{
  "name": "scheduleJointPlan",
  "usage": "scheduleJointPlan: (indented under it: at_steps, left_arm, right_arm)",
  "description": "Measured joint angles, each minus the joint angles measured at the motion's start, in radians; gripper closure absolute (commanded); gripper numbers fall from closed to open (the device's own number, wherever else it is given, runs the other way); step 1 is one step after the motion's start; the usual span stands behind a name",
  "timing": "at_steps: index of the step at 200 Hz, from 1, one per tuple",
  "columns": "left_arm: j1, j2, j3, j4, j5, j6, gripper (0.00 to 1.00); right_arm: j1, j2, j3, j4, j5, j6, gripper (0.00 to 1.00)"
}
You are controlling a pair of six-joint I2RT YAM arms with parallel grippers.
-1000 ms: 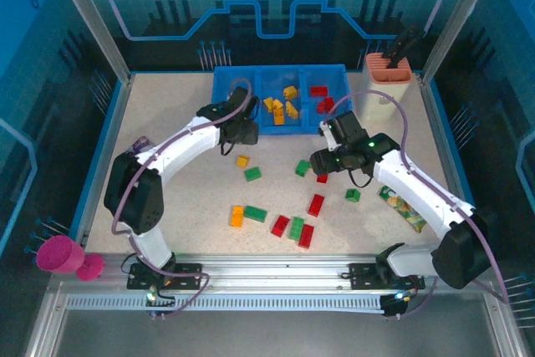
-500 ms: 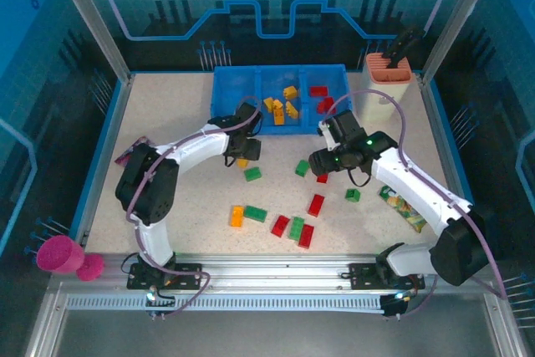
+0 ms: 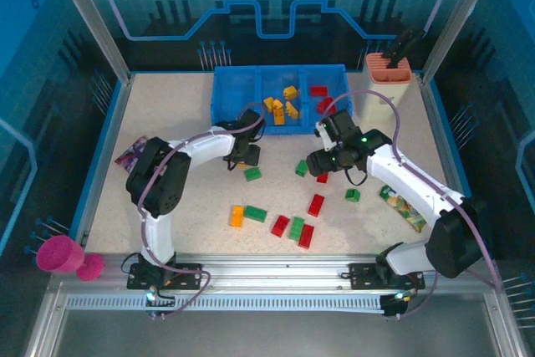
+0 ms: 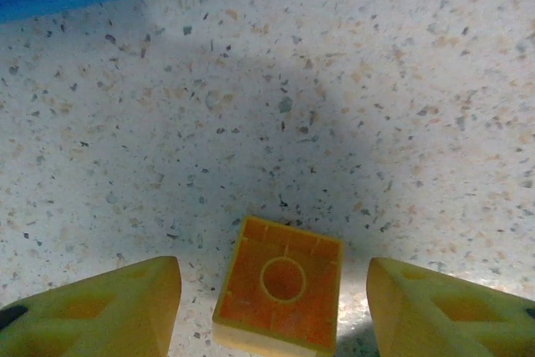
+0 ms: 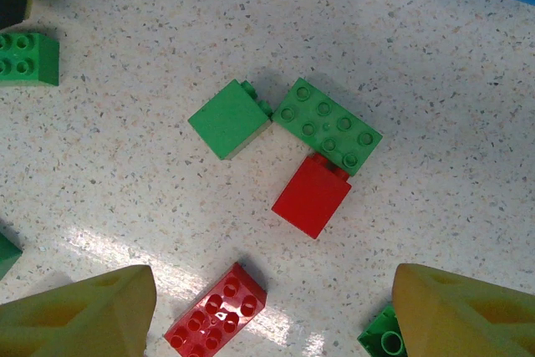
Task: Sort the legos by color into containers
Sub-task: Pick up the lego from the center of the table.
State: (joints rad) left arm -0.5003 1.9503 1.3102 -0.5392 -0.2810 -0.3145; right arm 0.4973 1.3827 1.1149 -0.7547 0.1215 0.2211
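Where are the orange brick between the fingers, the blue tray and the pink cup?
orange brick (image 4: 280, 284): left wrist view, on its hollow upturned underside.
blue tray (image 3: 232, 89): top external view, on the bare floor of its left compartment.
pink cup (image 3: 57, 254): top external view, on its wide body.

Glossy smooth plastic bricks (image 5: 312, 196) on matt speckled tabletop (image 4: 351, 81).

White arm links (image 3: 410, 181), black joints (image 3: 155, 180), lilac cables (image 3: 378, 94), mustard-yellow gripper fingers (image 4: 100, 307).
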Motion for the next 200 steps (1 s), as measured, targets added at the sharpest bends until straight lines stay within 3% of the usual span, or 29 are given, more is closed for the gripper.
scheduleJointPlan:
  at_steps: [95, 155, 200]
  left_arm:
    - [0.003, 0.026, -0.017, 0.04, 0.001, -0.051, 0.7]
    - [0.003, -0.002, -0.001, 0.02, 0.034, -0.054, 0.76]
    - [-0.01, -0.012, 0.248, 0.019, 0.097, -0.103, 0.78]
  right_arm:
    - [0.002, 0.0, 0.0, 0.007, 0.001, 0.008, 0.23]
    - [0.002, -0.005, -0.014, 0.012, 0.004, 0.008, 0.23]
    - [0.006, -0.007, -0.036, 0.023, 0.009, 0.011, 0.23]
